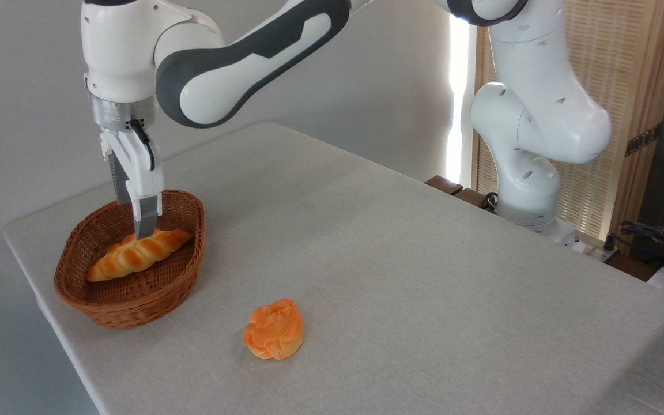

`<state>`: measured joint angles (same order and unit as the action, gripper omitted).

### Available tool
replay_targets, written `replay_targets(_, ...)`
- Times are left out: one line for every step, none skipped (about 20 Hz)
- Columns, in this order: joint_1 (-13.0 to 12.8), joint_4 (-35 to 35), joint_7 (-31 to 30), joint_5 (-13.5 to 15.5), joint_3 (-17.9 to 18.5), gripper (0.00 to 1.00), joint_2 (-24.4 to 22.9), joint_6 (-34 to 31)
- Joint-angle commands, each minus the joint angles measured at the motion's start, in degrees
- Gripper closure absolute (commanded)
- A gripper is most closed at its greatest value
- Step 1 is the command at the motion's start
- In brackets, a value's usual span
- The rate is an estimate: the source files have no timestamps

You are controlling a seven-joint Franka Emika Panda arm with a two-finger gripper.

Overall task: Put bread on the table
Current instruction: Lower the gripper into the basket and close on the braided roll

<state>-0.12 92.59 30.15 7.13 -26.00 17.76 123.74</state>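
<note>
1. My gripper (144, 230) reached down into the basket (130, 305); its fingers had not clenched.
2. The bread (136, 255) lay in the basket, just below my fingertips.
3. I judged this the grasping step; next called for lowering further and closing on the bread.

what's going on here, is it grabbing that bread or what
A white robot arm has its end effector lowered into the wicker basket, right at the braided bread lying inside. The fingers are just above the loaf near its middle, but they are open. The bread is not lifted yet. A round orange bun sits apart on the grey table.
</note>
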Motion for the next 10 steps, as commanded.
replay_targets(-0.1,1.2,-1.3,-5.5,-1.2,0.00,1.4,0.8)
replay_targets(-0.1,1.2,-1.3,-5.9,-1.4,0.00,2.4,0.9)
replay_targets(-0.1,1.2,-1.4,-6.7,-2.3,0.00,3.2,1.2)
replay_targets(-0.1,1.3,-1.8,-7.3,-2.8,0.00,3.3,2.6)
replay_targets(-0.1,1.5,-3.0,-7.6,-3.0,0.00,3.8,3.7)
replay_targets(-0.1,1.5,-4.4,-7.7,-3.2,0.00,4.6,5.0)
replay_targets(-0.1,1.5,-5.7,-7.7,-3.3,0.00,5.3,6.9)
replay_targets(-0.1,1.5,-6.6,-7.7,-3.7,0.00,6.2,8.5)
replay_targets(-0.1,1.5,-7.0,-8.2,-4.7,0.00,7.1,9.7)
replay_targets(-0.1,1.5,-7.1,-9.5,-4.9,0.00,7.6,10.3)
